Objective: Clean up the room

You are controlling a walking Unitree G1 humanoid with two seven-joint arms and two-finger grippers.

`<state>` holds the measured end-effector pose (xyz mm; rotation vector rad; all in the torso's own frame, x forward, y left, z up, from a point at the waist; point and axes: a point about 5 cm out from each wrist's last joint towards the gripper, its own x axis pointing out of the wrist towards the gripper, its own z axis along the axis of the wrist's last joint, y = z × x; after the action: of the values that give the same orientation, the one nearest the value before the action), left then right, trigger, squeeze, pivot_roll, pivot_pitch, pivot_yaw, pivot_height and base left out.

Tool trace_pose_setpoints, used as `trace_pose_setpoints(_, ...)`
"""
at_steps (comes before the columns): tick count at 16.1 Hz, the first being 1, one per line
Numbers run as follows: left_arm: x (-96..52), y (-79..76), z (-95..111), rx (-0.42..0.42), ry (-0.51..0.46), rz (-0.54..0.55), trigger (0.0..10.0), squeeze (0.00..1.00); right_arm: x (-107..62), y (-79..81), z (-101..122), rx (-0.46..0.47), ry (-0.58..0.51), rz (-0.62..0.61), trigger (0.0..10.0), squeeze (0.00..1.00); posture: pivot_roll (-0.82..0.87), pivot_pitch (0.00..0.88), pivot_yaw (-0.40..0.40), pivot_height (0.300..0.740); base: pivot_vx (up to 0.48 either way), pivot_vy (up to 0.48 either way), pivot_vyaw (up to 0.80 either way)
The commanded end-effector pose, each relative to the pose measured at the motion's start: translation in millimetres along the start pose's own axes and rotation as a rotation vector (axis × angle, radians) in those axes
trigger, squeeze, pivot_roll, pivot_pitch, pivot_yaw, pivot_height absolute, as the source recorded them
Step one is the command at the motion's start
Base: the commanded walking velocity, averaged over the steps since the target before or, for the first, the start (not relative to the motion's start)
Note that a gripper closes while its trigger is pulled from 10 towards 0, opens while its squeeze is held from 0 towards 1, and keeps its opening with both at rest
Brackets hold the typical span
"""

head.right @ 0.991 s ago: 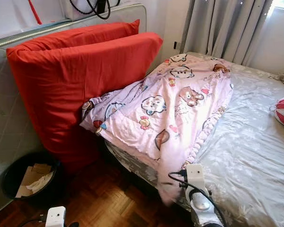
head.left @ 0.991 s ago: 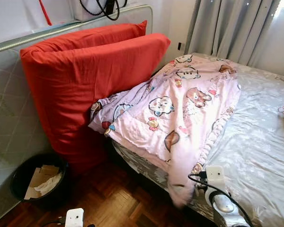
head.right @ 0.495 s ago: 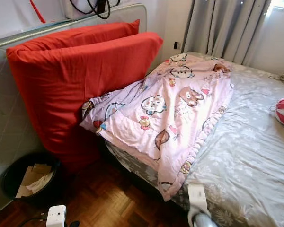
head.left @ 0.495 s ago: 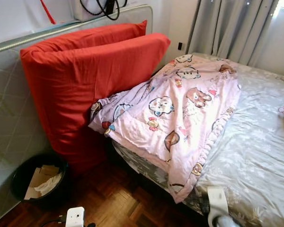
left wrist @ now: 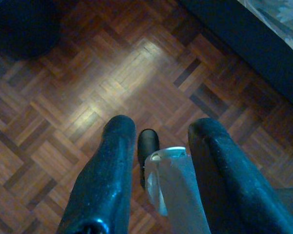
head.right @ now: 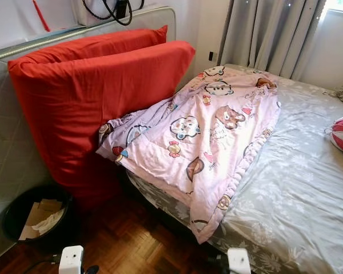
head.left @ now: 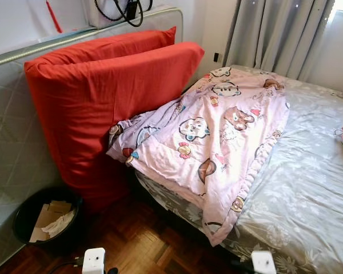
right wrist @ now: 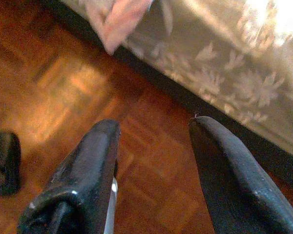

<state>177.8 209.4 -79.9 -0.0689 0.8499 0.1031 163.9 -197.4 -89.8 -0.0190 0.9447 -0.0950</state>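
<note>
a pink blanket (head.left: 217, 137) lies on the bed (head.left: 314, 171) by a folded red mattress (head.left: 97, 97). both grippers, left (left wrist: 158, 165) and right (right wrist: 151, 161), hang wide apart over the floor (left wrist: 63, 107), holding nothing.

A home bedroom: a bed (head.left: 308, 188) in grey floral sheets fills the right, a pink cartoon quilt (head.left: 217, 137) at centre, grey curtains (head.left: 280, 31) upper right, parquet floor (head.left: 143, 245) below.
</note>
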Motion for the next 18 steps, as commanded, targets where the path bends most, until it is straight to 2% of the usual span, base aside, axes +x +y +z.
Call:
trace_pose_setpoints(1, 0.5, 1.5, 0.4, 0.008, 0.017, -0.002, 10.0, 0.00, 0.9, 0.9, 4.8, 0.019, -0.019, -0.003, 10.0, 0.00, 0.06, 0.000, -0.023, 0.740, 0.000, 0.000, 0.00)
trace_pose_setpoints(4, 1.2, 1.7, 2.5, 0.010, 0.017, 0.000, 10.0, 0.00, 1.6, 3.0, 11.0, 0.023, -0.058, -0.007, 10.0, 0.00, 0.05, 0.000, -0.012, 0.740, 0.000, 0.000, 0.00)
trace_pose_setpoints(9, 0.4, 1.1, -1.0, 0.007, 0.028, -0.007, 10.0, 0.00, 1.3, 6.6, 7.7, 0.000, -0.045, -0.010, 10.0, 0.00, 0.04, 0.000, -0.003, 0.740, 0.000, 0.000, 0.80)
trace_pose_setpoints(11, -0.7, 4.7, -3.5, 0.003, 0.040, -0.002, 10.0, 0.00, 1.0, 4.9, 6.2, -0.005, -0.037, -0.013, 10.0, 0.00, 0.05, 0.000, -0.006, 0.740, 0.000, 0.000, 0.80)
trace_pose_setpoints(14, -2.3, 8.8, -7.5, 0.007, 0.056, 0.009, 10.0, 0.00, 1.3, 10.8, 5.1, -0.031, -0.025, 0.021, 10.0, 0.00, 0.05, 0.000, -0.009, 0.740, 0.000, 0.000, 0.80)
trace_pose_setpoints(18, -2.6, 5.6, -10.4, -0.002, 0.062, 0.007, 10.0, 0.00, 1.3, 9.7, 5.2, -0.029, -0.023, 0.024, 10.0, 0.00, 0.05, 0.000, -0.012, 0.740, 0.000, 0.000, 0.80)
